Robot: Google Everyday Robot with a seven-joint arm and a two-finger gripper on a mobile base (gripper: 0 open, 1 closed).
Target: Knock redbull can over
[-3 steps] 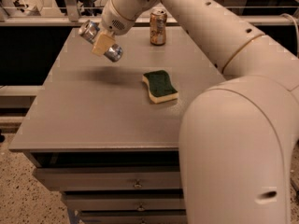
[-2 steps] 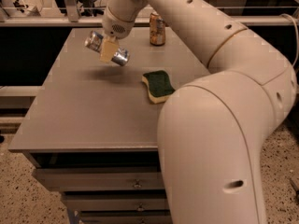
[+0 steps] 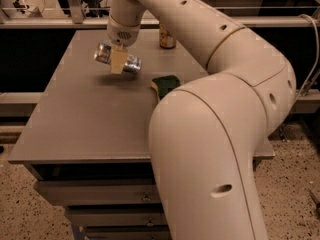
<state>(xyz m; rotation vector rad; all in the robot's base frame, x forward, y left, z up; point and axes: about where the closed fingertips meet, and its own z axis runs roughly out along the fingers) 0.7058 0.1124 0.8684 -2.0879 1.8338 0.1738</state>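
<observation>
We see the gripper (image 3: 118,64) low over the far left part of the table (image 3: 75,124), its tan fingers (image 3: 118,60) opening around the middle of the redbull can (image 3: 132,63). The can lies tipped almost on its side between them, above its own shadow. Just right of the hand and a little nearer lies a green sponge (image 3: 164,82), and beyond the hand to the right stands the orange-brown can (image 3: 167,39), partly hidden by the arm.
</observation>
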